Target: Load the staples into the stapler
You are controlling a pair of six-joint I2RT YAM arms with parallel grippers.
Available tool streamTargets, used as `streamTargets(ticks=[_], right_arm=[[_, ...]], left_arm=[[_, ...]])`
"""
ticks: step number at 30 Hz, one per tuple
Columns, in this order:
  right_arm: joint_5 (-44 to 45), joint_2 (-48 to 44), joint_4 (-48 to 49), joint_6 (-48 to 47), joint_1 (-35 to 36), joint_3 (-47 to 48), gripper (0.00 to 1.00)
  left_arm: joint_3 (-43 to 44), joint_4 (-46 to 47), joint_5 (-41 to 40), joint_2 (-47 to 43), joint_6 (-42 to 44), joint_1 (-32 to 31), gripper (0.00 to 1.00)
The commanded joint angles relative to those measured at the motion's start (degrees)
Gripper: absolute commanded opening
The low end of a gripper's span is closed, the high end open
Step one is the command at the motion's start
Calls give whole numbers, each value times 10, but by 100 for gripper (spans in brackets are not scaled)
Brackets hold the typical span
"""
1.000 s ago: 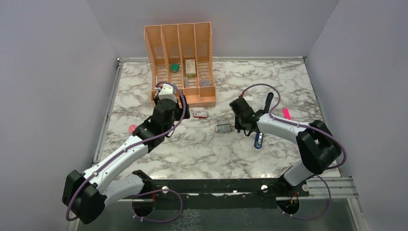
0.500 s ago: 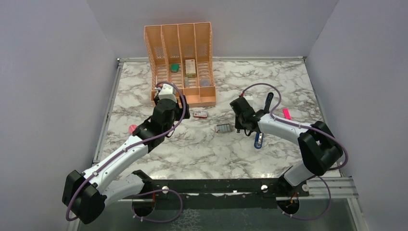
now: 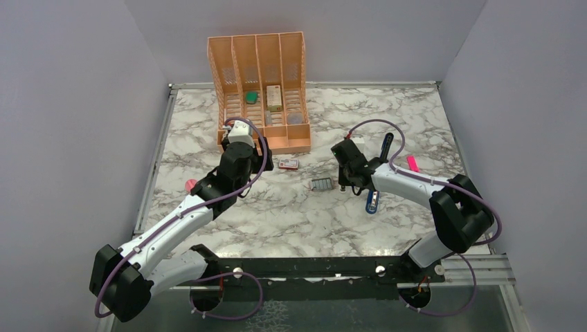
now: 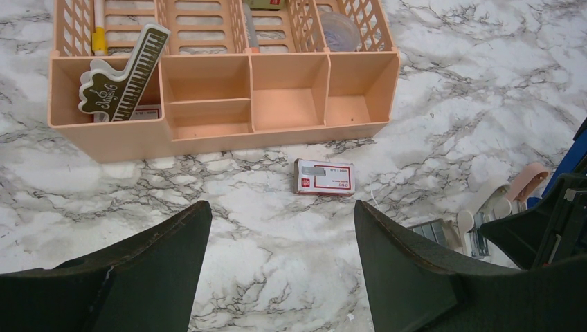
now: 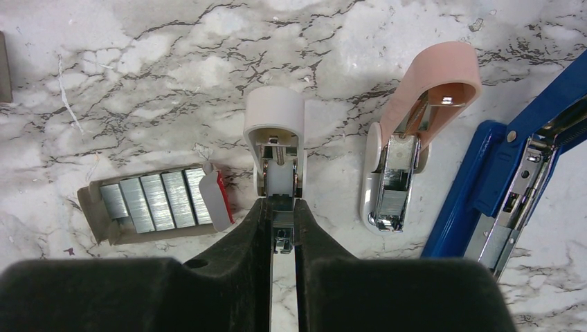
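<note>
Left gripper (image 4: 280, 207) hangs wide open, holding nothing. Slim blue stapler (image 5: 474, 176) lies open just right of the right gripper (image 5: 282, 207), grey tray of staple strips (image 5: 152, 200) just left. Its fingers (image 5: 242, 242) are pinched on a tiny silvery metal piece (image 5: 282, 235).

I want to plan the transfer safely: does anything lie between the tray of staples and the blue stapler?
Yes. Between the staples and the stapler lie two low things: a white object at the right gripper, and a pinkish object beside the stapler.
</note>
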Motion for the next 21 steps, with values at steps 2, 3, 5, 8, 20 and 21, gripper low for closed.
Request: streamTargets(ticks=[2,3,5,8,20,21], right_arm=[[-7,3,0,3,-3,7,16],[-8,4,0,3,-3,7,17],[-9,5,1,4,-3,7,17],[-10,5,2,5,-3,6,17],[-16,14,4,6,-3,5,17],[-16,14,3,6,-3,5,17]], left_arm=[[-3,8,-2,-1,-4,2,77],[-3,8,-2,-1,-4,2,77],[-3,8,-2,-1,-4,2,77],[-3,8,-2,-1,-4,2,77],[-4,8,-2,-1,-4,2,77],[-4,8,-3,-1,-4,2,77]])
